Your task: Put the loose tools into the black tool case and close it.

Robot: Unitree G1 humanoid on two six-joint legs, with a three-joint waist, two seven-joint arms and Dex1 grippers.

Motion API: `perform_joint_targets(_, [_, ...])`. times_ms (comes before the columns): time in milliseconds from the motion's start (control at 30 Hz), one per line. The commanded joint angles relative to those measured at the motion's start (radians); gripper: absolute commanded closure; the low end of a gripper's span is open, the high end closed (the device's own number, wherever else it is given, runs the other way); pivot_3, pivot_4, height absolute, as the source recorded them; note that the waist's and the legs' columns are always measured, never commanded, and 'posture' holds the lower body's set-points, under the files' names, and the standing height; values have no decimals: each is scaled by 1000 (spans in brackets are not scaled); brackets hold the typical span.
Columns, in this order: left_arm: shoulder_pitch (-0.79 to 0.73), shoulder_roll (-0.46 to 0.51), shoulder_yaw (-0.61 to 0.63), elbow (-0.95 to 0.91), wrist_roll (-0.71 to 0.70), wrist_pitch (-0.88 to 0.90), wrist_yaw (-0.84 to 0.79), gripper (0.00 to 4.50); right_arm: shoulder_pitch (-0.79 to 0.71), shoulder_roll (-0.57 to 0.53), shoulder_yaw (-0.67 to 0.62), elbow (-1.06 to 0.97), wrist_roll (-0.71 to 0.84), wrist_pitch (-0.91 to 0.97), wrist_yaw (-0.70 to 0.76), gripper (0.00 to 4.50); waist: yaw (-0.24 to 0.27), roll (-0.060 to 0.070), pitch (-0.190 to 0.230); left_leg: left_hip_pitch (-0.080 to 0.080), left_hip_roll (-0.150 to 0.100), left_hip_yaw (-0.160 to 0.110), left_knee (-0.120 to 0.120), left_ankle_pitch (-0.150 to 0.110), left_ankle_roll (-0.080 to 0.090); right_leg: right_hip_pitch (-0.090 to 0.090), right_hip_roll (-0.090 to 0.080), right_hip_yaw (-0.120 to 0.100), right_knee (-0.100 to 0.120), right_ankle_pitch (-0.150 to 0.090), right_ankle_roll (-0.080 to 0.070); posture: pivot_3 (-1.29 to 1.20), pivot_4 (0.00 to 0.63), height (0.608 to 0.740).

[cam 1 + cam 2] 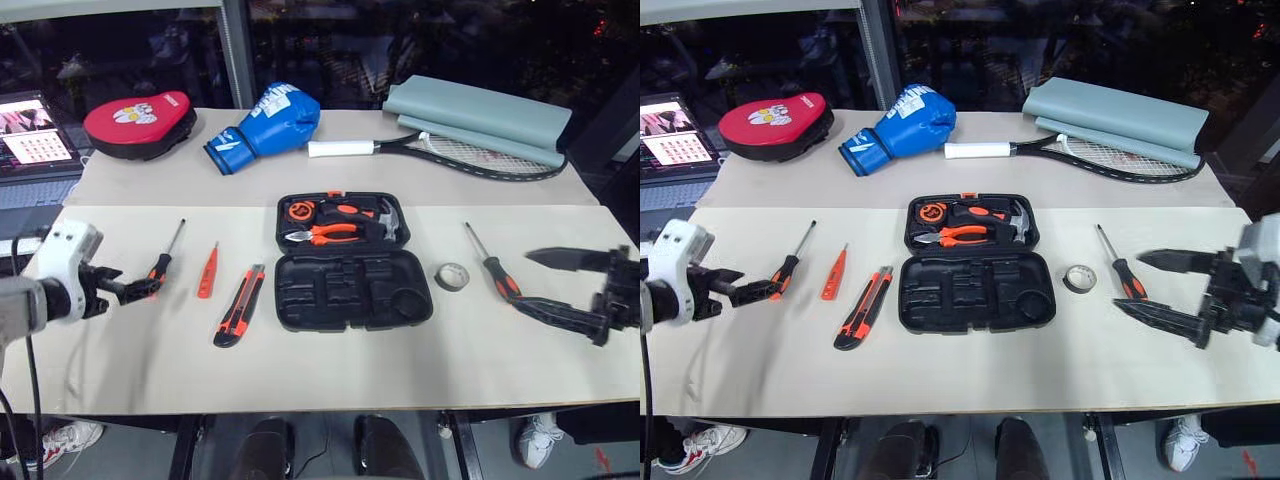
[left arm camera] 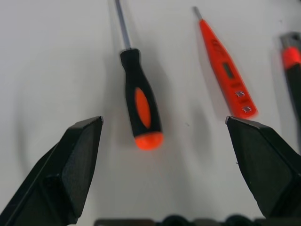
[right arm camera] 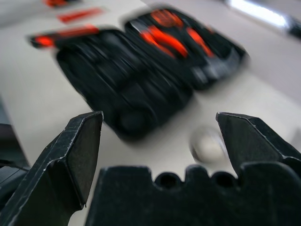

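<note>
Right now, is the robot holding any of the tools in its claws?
No, nothing is held. The left claw is open above the screwdriver on the table, and the right claw is open and empty near the tape roll.

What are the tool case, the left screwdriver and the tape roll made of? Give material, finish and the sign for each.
Black tool case: looks like moulded plastic, matt; tool-shaped recesses are pressed into it.
Left screwdriver: bare grey metal shaft; handle seems black rubbery grip with a glossy orange plastic inlay and end cap.
Tape roll: small grey ring, probably plastic or fabric tape; too small to tell which.
</note>
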Motion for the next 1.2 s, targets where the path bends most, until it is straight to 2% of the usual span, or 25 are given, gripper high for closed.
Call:
perform_joint_targets(33, [-160, 38, -181, 91, 50, 54, -11, 0, -101, -1, 65, -128, 96, 25, -54, 21, 0, 0, 0, 0, 0, 0, 0, 0, 0, 0, 0, 0, 0, 0, 0, 0, 150, 736])
perform_joint_targets(233, [-346, 7, -408, 307, 177, -21, -34, 0, -229, 35, 181, -227, 179, 54, -156, 21, -2, -3, 2, -3, -1, -1, 0, 0, 0, -2, 0, 0, -1, 0, 0, 0, 150, 736])
perform_joint_targets(500, [-440, -79, -507, 538, 280, -129, -89, 0, -306, 74, 261, -257, 204, 68, -259, 21, 6, -4, 2, -6, -1, -2, 0, 0, 0, -4, -1, -1, -1, 0, 0, 0, 150, 736])
perform_joint_targets(533, [-451, -97, -505, 566, 284, -129, -93, 525, -309, 78, 266, -260, 206, 69, -267, 0, 10, -4, 2, -6, -1, -2, 0, 0, 0, -4, -1, -1, -1, 0, 1, 0, 150, 736])
perform_joint_targets(600, [-470, -122, -515, 614, 308, -150, -104, 1060, -318, 81, 273, -264, 213, 72, -283, 0, 14, -3, 2, -5, -2, -2, 1, 0, 0, -3, -1, -2, 0, 0, 1, 0, 150, 736])
perform_joint_targets(633, [-475, -130, -520, 638, 323, -168, -109, 1539, -322, 82, 276, -265, 217, 73, -289, 0, 15, -3, 2, -5, -2, -2, 1, 0, 0, -3, -1, -2, 0, 0, 1, 0, 150, 736])
perform_joint_targets(767, [-488, -149, -519, 714, 365, -206, -135, 2984, -327, 78, 275, -264, 226, 74, -302, 0, 17, -2, 1, -2, -3, -2, 2, 0, 0, 0, -2, -1, 1, 0, 1, 0, 150, 736])
perform_joint_targets(833, [-494, -154, -509, 735, 377, -222, -149, 3589, -325, 75, 267, -259, 226, 75, -307, 0, 16, -1, 0, -1, -2, -2, 2, 0, 0, 1, -2, -1, 2, 0, 1, 0, 150, 736])
perform_joint_targets(933, [-507, -155, -506, 751, 404, -286, -170, 3621, -319, 73, 253, -257, 236, 82, -320, 0, 16, 1, -1, 0, -2, -2, 2, 0, 0, 1, -2, -1, 3, 0, 1, 0, 150, 736])
perform_joint_targets(1100, [-578, -187, -511, 708, 431, -546, -302, 3622, -274, 66, 215, -271, 247, 96, -352, 0, 28, -1, 0, -5, -2, -4, 4, 2, 0, -1, -2, -3, 2, 1, 0, 0, 150, 736])
perform_joint_targets(1167, [-657, -236, -533, 656, 413, -643, -424, 3622, -242, 62, 186, -284, 262, 111, -367, 0, 28, -5, 2, -8, -2, -4, 6, 1, 0, -3, -2, -3, 1, 2, 2, 0, 150, 736])
perform_joint_targets(1200, [-705, -259, -556, 641, 415, -633, -470, 3622, -227, 60, 173, -289, 266, 116, -370, 0, 30, -6, 3, -10, -3, -4, 7, 1, 0, -3, -2, -3, 0, 2, 2, 0, 150, 736])
